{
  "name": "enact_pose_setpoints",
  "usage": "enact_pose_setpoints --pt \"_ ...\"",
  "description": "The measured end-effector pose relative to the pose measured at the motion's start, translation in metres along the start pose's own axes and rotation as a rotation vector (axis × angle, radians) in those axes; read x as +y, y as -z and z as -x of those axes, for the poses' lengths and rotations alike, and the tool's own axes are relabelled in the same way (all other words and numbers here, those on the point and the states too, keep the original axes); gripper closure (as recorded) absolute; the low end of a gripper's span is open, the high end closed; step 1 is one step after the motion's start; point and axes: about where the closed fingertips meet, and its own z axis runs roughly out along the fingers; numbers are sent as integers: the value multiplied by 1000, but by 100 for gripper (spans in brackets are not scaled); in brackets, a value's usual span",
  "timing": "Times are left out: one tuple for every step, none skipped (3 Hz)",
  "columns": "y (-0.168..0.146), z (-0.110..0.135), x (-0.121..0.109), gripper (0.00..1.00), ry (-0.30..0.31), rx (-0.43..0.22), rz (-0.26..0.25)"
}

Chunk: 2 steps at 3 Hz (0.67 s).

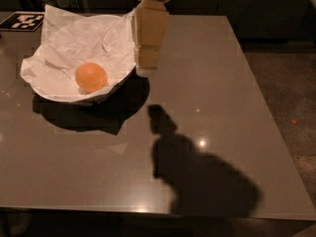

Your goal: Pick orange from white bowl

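The orange (91,77) lies in the white bowl (114,84), which is lined with crumpled white paper (79,38) and stands at the table's back left. My gripper (146,68) hangs from above at the bowl's right rim, seen edge-on as a cream block. It is to the right of the orange and holds nothing that I can see.
The bowl stands on a dark grey table (212,88). A black-and-white marker tag (22,21) lies at the back left corner. The arm's shadow (197,177) falls on the table's front right. The table's right edge borders a dark speckled floor (286,98).
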Motion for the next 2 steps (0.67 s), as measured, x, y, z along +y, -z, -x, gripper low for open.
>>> enact_pose_setpoints --pt "-2 8 -6 0 6 -20 -19" --pt "-3 19 -12 0 18 -61 -39"
